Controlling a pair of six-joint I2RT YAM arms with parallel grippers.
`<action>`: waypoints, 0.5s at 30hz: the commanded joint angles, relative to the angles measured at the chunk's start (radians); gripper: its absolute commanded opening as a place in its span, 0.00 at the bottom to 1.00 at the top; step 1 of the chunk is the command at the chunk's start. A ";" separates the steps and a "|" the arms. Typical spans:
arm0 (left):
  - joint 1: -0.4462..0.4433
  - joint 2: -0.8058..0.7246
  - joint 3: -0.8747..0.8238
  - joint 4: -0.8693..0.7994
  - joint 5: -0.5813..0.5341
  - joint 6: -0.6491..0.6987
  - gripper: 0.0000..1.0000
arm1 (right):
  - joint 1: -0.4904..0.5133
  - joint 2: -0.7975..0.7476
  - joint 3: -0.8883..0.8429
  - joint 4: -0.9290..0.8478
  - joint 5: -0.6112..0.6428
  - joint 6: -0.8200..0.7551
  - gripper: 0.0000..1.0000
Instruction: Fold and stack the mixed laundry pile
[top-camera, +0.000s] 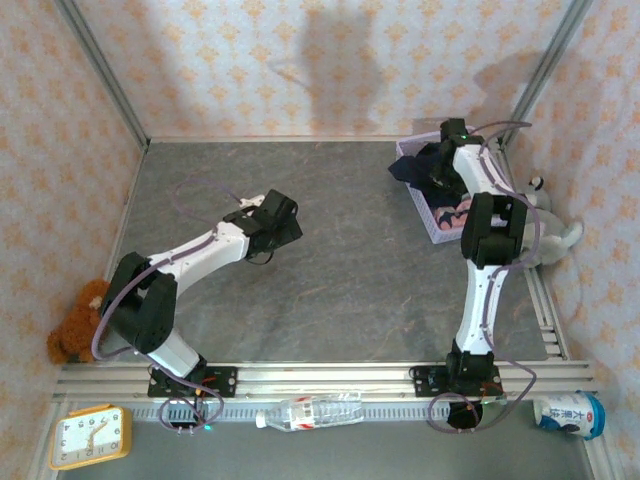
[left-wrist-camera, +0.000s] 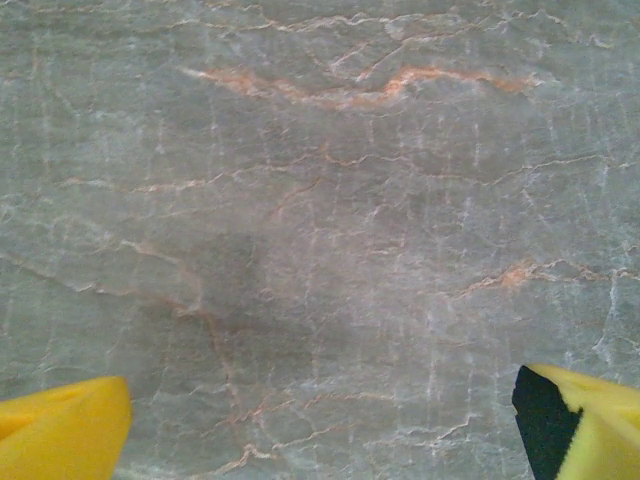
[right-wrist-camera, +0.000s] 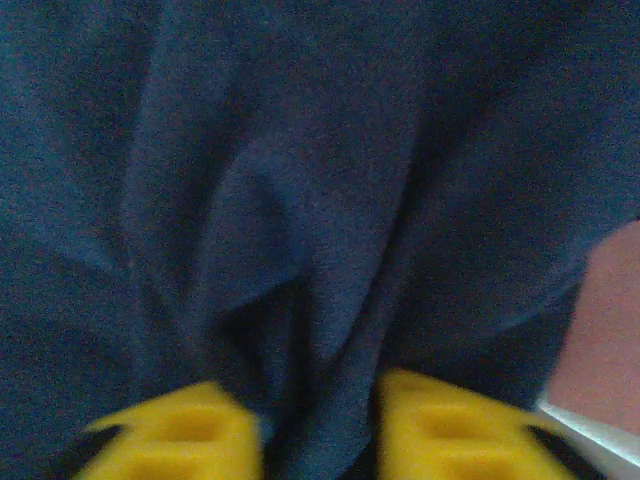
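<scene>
Navy cloth (right-wrist-camera: 330, 200) pinched by right pincer (right-wrist-camera: 320, 440) — left pincer (left-wrist-camera: 320, 410) spread.

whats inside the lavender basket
The basket holds a navy cloth bunched at its far end and a salmon-pink cloth at the near end. The right arm covers the middle, so the floor and anything under the cloths are hidden.

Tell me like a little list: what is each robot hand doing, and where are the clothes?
left gripper: open, above the bare table
right gripper: down in the lavender basket, fingers pinched on a fold of the navy cloth
navy cloth: bunched up in the basket
pink cloth: in the basket too, at its near end
folded so far: nothing
</scene>
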 joint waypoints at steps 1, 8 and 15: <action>-0.007 -0.035 -0.012 -0.044 -0.054 -0.023 0.99 | 0.002 -0.057 0.058 -0.031 -0.001 0.013 0.00; -0.008 -0.006 0.043 -0.059 -0.056 -0.017 0.99 | 0.001 -0.323 0.050 0.070 -0.121 -0.064 0.00; -0.001 0.044 0.146 -0.068 -0.033 0.007 1.00 | 0.005 -0.540 0.065 0.183 -0.377 -0.072 0.00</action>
